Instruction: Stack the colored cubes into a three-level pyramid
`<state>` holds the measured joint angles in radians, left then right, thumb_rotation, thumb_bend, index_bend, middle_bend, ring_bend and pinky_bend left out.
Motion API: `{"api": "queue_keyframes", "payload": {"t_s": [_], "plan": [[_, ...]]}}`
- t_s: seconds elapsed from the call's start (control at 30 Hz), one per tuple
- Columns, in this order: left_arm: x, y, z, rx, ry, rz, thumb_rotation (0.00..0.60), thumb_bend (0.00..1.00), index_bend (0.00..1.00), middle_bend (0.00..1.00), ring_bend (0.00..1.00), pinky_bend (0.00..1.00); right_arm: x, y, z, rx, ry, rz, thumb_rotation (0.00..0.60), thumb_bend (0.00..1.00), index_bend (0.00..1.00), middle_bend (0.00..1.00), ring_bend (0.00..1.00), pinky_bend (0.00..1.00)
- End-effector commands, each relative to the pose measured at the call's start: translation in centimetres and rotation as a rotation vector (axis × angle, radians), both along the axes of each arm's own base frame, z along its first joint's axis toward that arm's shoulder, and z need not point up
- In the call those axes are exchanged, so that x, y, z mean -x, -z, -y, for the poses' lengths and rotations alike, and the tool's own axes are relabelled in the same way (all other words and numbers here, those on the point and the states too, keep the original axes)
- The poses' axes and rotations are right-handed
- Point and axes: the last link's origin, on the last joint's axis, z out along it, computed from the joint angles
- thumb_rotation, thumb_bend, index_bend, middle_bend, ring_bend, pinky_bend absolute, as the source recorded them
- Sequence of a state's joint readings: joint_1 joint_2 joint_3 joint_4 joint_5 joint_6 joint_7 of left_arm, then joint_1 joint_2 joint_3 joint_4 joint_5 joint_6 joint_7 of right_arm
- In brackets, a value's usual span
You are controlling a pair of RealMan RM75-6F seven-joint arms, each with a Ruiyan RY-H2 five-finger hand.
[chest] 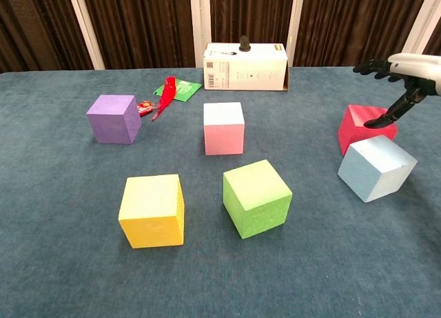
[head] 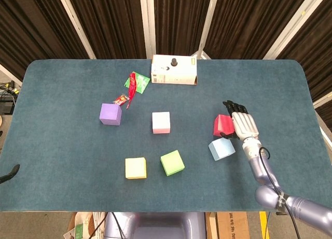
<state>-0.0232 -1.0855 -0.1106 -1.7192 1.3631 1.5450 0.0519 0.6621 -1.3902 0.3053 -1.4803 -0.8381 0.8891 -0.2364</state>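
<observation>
1. The right hand [head: 244,125] hangs over the right part of the blue table [head: 62,145], its fingers [chest: 368,67] stretched out and apart, palm down, with nothing held in it.
2. In the chest view the right hand [chest: 406,73] sits above the red cube [chest: 365,128]; the thumb points down toward the cube's top near edge, and whether it touches cannot be told.
3. In the head view the hand lies partly over the right side of the red cube [head: 223,125], the fingertips reaching past the cube's far edge.
4. The light blue cube [head: 221,148] lies just in front of the red one, turned at an angle, very close to it or touching; the hand does not touch it.
5. The left hand is not plainly seen; only a dark tip shows at the left edge of the head view, too little to tell its state.
6. The other cubes lie apart on the table, none stacked: the pink cube [head: 161,122] near the middle, the purple cube [head: 110,114] to its left, the yellow cube [head: 135,168] and the green cube [head: 172,163] side by side nearer the robot.
7. A white box [head: 174,70] with a black knob on top stands at the far edge, and a red and green wrapper [head: 135,83] lies beside it on the left.
</observation>
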Motion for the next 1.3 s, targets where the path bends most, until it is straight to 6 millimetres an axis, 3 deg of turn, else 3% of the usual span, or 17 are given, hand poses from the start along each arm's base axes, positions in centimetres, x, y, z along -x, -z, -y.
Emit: {"api": "queue_keyframes", "payload": {"t_s": [0.03, 0.6, 1.07, 1.3], "plan": [[0.0, 0.0, 0.0, -0.001, -0.003, 0.001, 0.600, 0.31, 0.01, 0.00, 0.00, 0.00, -0.5, 0.2, 0.2, -0.013, 0.001, -0.015, 0.600, 0.24, 0.00, 0.02, 0.00, 0.00], [0.2, 0.0, -0.1, 0.010, -0.020, 0.011, 0.600, 0.31, 0.01, 0.00, 0.00, 0.00, -2.5, 0.4, 0.3, -0.051, 0.031, -0.141, 0.600, 0.24, 0.04, 0.10, 0.00, 0.00], [0.2, 0.0, -0.2, 0.013, -0.029, 0.009, 0.600, 0.31, 0.01, 0.00, 0.00, 0.00, -2.4, 1.4, 0.9, -0.061, 0.104, -0.233, 0.600, 0.24, 0.06, 0.13, 0.00, 0.00], [0.2, 0.0, -0.1, 0.010, -0.028, 0.013, 0.600, 0.31, 0.01, 0.00, 0.00, 0.00, -2.4, 1.7, 1.2, -0.056, 0.120, -0.269, 0.600, 0.24, 0.13, 0.21, 0.02, 0.00]]}}
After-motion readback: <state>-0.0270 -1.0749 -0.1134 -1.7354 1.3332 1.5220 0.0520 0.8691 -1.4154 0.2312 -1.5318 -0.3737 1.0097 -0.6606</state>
